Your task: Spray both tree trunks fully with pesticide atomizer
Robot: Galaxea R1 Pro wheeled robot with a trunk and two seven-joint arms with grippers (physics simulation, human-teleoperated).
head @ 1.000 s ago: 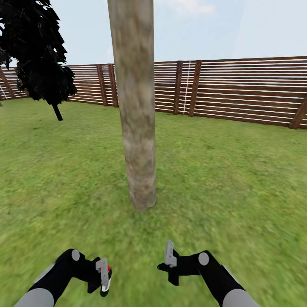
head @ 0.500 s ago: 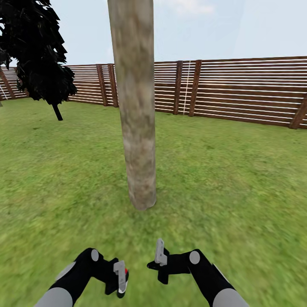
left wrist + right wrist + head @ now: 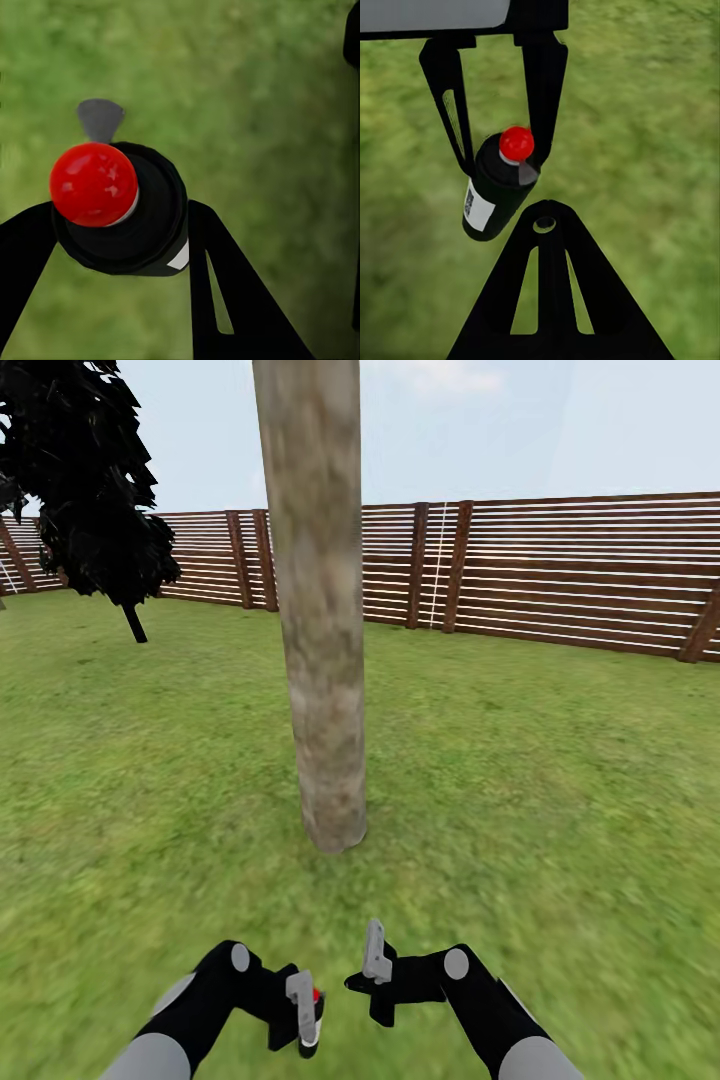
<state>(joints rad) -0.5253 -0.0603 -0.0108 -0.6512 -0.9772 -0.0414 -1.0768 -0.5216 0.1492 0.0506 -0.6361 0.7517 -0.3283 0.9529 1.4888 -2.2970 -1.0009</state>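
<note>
A thick mottled grey-tan tree trunk (image 3: 320,660) rises from the lawn straight ahead, its crown out of view. My left gripper (image 3: 303,1010) is shut on the pesticide atomizer (image 3: 312,1025), a black bottle with a red cap and a white label. The left wrist view looks down on the atomizer (image 3: 120,217) between the two black fingers. From the right wrist view the atomizer (image 3: 495,187) hangs in the left gripper (image 3: 502,150) over grass. My right gripper (image 3: 375,952) sits just right of it, shut and empty, its fingers (image 3: 546,225) pressed together.
A brown slatted fence (image 3: 560,570) runs across the back of the lawn (image 3: 550,780). A near-black conifer (image 3: 90,480) stands at the far left. Grass lies open on both sides of the trunk.
My left arm has carried the atomizer rightwards, close to the right gripper. The right gripper shifted slightly left a second ago, then held still.
</note>
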